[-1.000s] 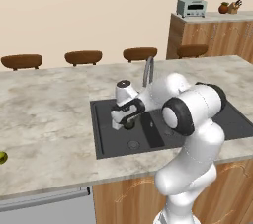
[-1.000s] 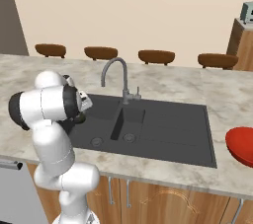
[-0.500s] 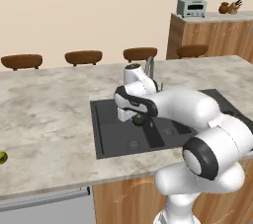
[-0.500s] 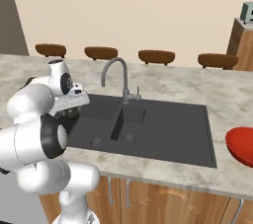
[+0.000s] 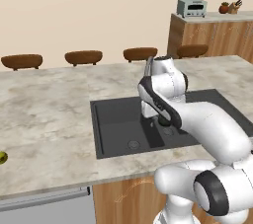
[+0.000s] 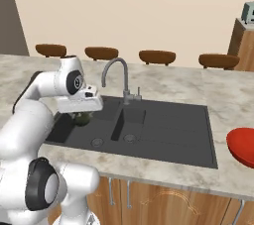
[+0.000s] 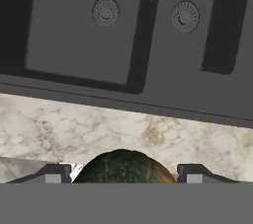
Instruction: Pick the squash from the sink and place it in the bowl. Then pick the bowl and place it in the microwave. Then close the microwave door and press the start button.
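Observation:
The small dark green squash [image 7: 123, 166] sits between my two fingertips, and my gripper [image 7: 123, 172] is shut on it. From the right base view the squash [image 6: 82, 118] hangs under my hand, with the gripper [image 6: 82, 114] above the left end of the dark grey sink [image 6: 163, 125]. Below the hand lie both basins of the sink [image 7: 99, 45] and the marble rim. The red bowl [image 6: 243, 144] rests on the counter at the far right, well away from the hand. The microwave and its door are out of view.
A curved steel faucet [image 6: 116, 68] rises behind the sink, close to my hand on its right. A yellow-green fruit [image 5: 2, 157] lies at the counter's left edge. Several brown stools [image 5: 83, 57] line the far side. A toaster oven [image 5: 191, 7] stands on the back cabinet.
My arm has swung round from a bent pose into a long reach. The hand has shifted right in the left base view, over the sink, with the squash still between the fingers.

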You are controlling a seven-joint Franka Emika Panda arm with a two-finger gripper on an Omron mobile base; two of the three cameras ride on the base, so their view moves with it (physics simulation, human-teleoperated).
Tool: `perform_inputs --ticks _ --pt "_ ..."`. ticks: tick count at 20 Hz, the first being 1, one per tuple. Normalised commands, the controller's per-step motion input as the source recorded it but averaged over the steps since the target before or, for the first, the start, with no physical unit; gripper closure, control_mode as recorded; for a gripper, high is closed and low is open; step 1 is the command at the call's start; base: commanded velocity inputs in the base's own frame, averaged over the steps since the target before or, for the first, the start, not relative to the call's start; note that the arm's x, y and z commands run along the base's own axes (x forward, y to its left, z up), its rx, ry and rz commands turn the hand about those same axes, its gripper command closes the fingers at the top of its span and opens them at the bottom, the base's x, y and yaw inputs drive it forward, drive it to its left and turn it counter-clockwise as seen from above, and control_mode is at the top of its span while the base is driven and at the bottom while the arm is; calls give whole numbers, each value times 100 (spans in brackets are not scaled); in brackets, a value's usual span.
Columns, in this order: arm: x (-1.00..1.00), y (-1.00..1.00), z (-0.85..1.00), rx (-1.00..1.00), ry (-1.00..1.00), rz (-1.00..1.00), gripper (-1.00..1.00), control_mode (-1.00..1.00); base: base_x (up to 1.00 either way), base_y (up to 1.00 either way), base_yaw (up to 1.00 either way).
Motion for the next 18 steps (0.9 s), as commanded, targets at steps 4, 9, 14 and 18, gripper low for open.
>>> perform_inputs --ticks 4,9,14,18 --pt "-23 -100 0 0 -18 -6 100 -100 0 0 0" --pt "-2 -100 22 -5 -10 -13 100 -100 0 0 0" --pt "9 -100 26 -5 2 -23 100 -100 0 0 0" --pt "26 -100 6 0 5 -22 100 -100 0 0 0"
